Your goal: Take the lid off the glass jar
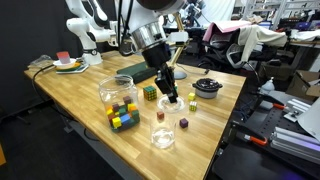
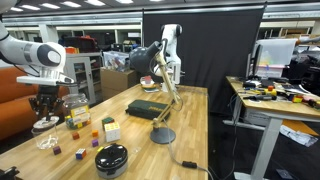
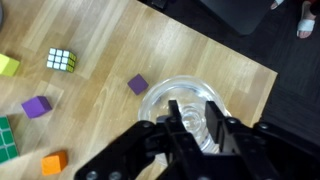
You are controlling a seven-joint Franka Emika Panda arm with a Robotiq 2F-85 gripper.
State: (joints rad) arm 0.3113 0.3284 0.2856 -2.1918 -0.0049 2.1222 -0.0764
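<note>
Two glass jars are standing on the pale wooden counter in an exterior view. I am working on the small clear cylindrical glass jar near the front edge, not the larger clear jar of coloured cubes. My claw is hanging above the small jar, apart from it as far as I can judge. A black round dish is lying well off to one side.

In an exterior view from another angle, the claw is hovering directly over the jar, with a gap showing here too.

In the wrist view, the black fingers are straddling a see-through round rim that I am reading as the small round clear glass lid. They are clamping it, and the lid is lifted off the jar.

I am worrying about smooth glass slipping out of a light pinch and dropping onto the counter.
</note>
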